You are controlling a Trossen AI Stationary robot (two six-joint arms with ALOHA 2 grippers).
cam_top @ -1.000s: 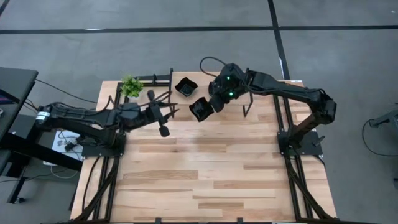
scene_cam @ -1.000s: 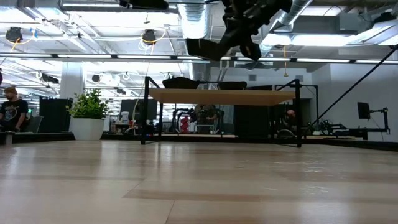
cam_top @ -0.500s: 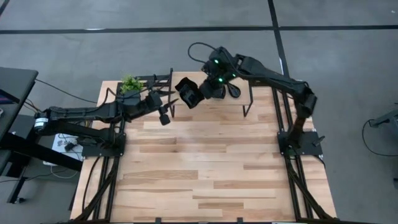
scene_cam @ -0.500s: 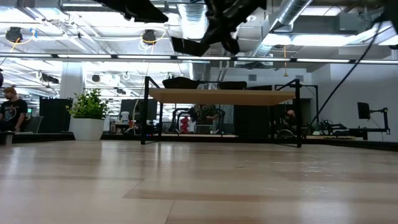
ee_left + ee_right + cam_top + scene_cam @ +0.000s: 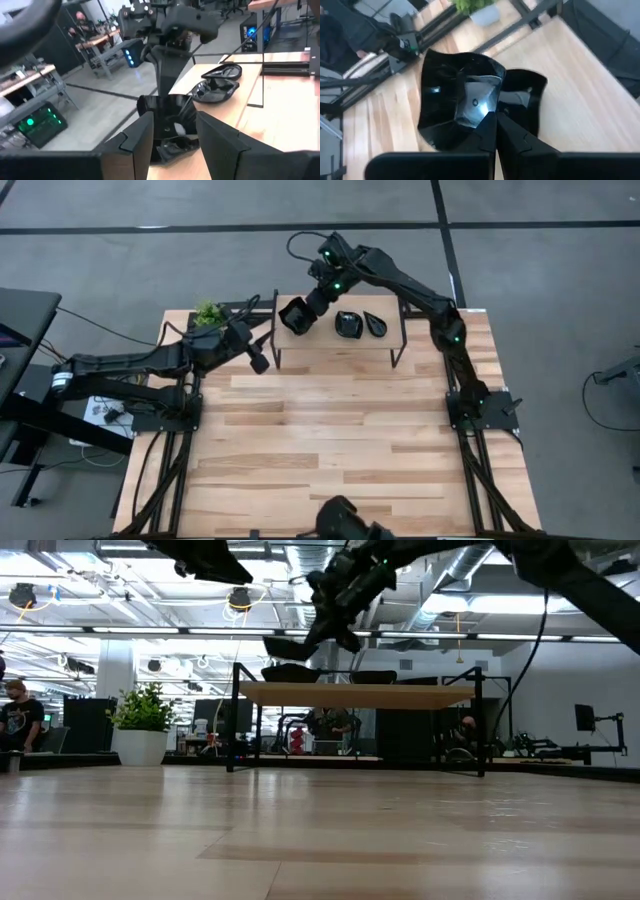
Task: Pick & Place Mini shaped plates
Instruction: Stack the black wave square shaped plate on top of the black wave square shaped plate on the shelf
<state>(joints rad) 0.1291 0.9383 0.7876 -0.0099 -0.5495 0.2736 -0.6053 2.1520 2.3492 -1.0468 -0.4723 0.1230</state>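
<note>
My right gripper (image 5: 312,304) reaches over the left end of a raised wooden shelf (image 5: 400,694) at the table's far edge, shut on a squarish black mini plate (image 5: 294,315). Another squarish plate (image 5: 172,148) rests on the shelf just below the held one. Two more plates (image 5: 347,325) (image 5: 374,323) sit on their bases farther right on the shelf. My left gripper (image 5: 262,345) hovers open near the shelf's left end, its fingers (image 5: 142,137) pointing at the held plate (image 5: 167,107) and touching nothing. My right gripper pinches the squarish plate's rim (image 5: 485,117) between its two shut fingers, one on the inner face and one underneath. The fingers slant down from the table's right side. The plate is tilted, lifted clear above the shelf and the plate below it.
A small green potted plant (image 5: 208,313) stands at the far left corner beside the shelf. The shelf's black legs (image 5: 278,360) stand close to my left gripper. Bare wooden table (image 5: 340,440) spreads toward the near edge. A person (image 5: 15,715) sits far off in the room.
My right gripper has carried the squarish plate toward the table's left and far edge, from in front of the shelf's middle to above its left end, and it stays shut on the plate. My left gripper has drifted toward the far edge, closer to the shelf.
</note>
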